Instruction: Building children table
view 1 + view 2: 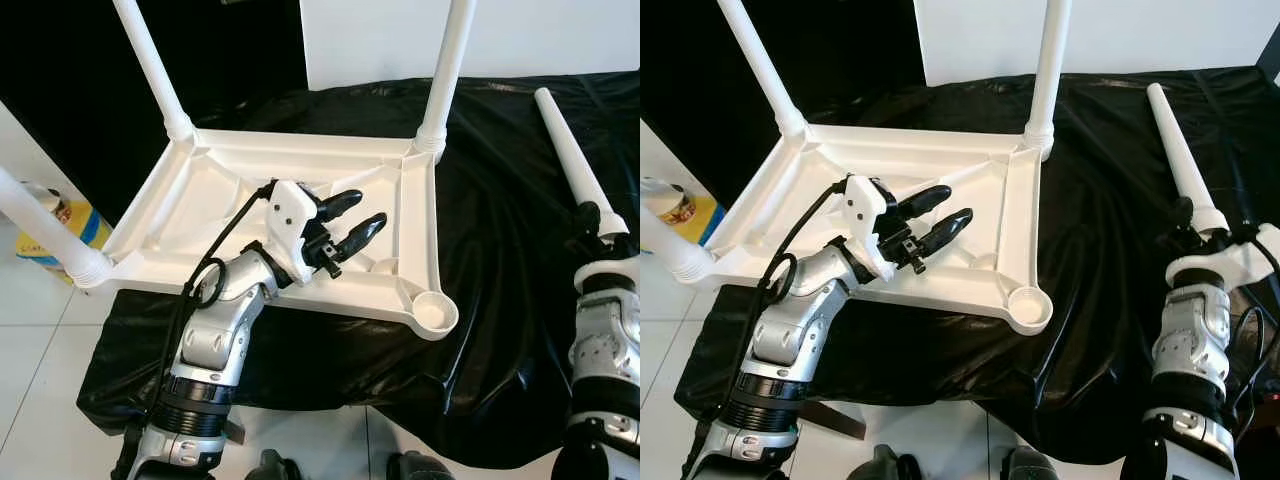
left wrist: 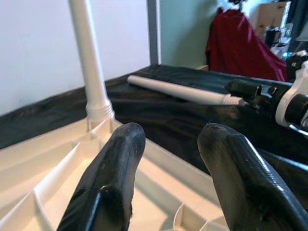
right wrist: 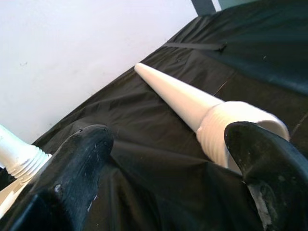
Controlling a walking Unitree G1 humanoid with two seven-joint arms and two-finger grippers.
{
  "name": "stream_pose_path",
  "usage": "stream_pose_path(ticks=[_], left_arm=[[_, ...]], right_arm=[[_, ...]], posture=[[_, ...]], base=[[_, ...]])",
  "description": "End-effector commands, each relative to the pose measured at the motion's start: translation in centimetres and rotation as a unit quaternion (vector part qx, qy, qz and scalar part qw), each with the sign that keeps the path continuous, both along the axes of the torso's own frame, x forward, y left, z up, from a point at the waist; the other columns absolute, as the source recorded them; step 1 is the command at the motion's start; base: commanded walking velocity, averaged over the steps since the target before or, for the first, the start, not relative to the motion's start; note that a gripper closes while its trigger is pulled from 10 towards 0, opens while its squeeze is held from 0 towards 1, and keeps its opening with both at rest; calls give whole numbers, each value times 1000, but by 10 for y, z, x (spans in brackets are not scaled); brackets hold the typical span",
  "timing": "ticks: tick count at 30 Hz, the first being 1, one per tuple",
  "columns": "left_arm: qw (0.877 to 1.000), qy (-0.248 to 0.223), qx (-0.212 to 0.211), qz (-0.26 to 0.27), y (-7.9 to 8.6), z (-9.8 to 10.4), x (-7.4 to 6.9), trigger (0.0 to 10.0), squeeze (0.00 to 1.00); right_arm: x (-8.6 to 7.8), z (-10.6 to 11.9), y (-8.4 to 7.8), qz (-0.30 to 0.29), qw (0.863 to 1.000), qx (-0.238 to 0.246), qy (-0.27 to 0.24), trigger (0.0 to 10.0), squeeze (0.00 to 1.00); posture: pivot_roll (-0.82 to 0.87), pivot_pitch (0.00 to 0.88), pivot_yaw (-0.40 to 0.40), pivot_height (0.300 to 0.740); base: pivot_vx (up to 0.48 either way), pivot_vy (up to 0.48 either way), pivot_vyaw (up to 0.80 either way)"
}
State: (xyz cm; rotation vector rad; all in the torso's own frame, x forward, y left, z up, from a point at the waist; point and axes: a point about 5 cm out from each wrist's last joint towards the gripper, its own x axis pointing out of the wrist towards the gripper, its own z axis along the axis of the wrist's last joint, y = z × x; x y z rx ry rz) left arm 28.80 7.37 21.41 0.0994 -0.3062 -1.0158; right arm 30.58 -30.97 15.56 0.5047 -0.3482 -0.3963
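A white plastic children's table lies upside down on a black cloth. Three white legs stand in its corners: two at the back and one at the near left. The near right corner socket holds nothing. A loose white leg lies on the cloth to the right of the table. My left gripper hovers open over the table's ribbed underside. My right gripper is open, with the loose leg's threaded end between its fingers, close against one of them.
A yellow container stands on the tiled floor left of the table. A white panel rises behind the cloth. Something draped in red cloth stands farther off. The cloth's front edge hangs just before my feet.
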Motion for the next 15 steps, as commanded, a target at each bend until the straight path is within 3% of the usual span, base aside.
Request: stream_pose_path(ticks=[1, 15], left_arm=[[999, 4, -11, 33, 4, 1, 1, 10000, 0], [999, 17, -6, 46, 12, 1, -4, 10000, 0]], right_arm=[[-1, -7, 0, 3, 1000, 14, 9, 10000, 0], [-8, -14, -8, -15, 999, 51, -2, 10000, 0]], posture=[[-120, 196, 51, 740], [-110, 219, 60, 740]], base=[[0, 0, 0], [0, 0, 0]])
